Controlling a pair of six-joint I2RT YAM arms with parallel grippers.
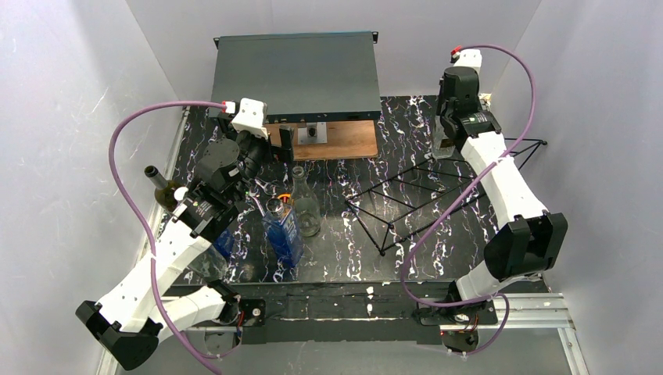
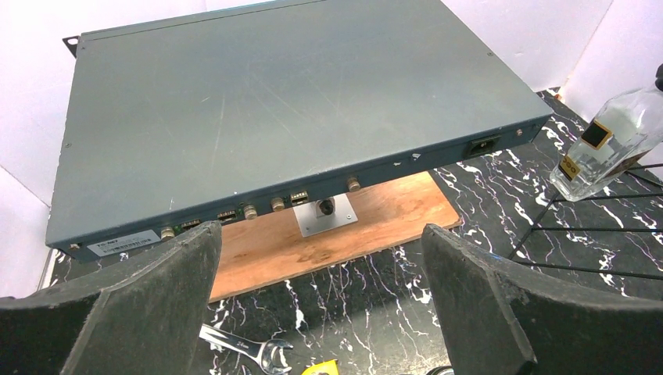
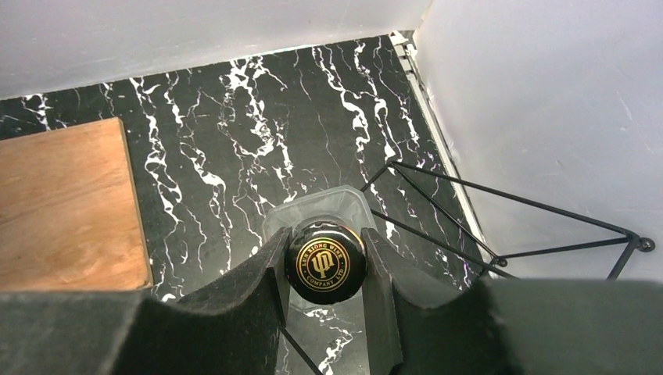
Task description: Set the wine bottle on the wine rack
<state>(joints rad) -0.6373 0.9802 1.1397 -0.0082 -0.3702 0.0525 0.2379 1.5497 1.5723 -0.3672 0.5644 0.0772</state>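
Looking down through the right wrist camera, I see the right gripper (image 3: 324,269) pinching the round black cap (image 3: 323,251) of the wine bottle (image 3: 313,209). One dark pad is pressed against each side of the cap, and its gold emblem faces straight up at the lens. The clear square shoulders of the bottle show directly beneath the fingers, so the bottle hangs or stands right under the gripper. I cannot tell whether its base rests on the table (image 1: 344,250).

From the overhead view this is near the far right corner of the table. The wine rack (image 1: 422,195) runs diagonally from the middle of the table out to the right edge. The bottle is on the far side of that frame, just beside its thin black wires. I cannot say whether glass and wire touch.

My left gripper (image 2: 320,238) is spread wide with nothing between its pads. It is over the left half of the table and faces the grey equipment case (image 2: 258,109) along the far edge and the wooden board (image 2: 367,226) under it. A wrench (image 2: 242,348) lies below it.

A blue bottle (image 1: 283,234) and another clear bottle (image 1: 305,207) stand near the table's middle, and a dark green bottle (image 1: 164,191) is at the left edge.
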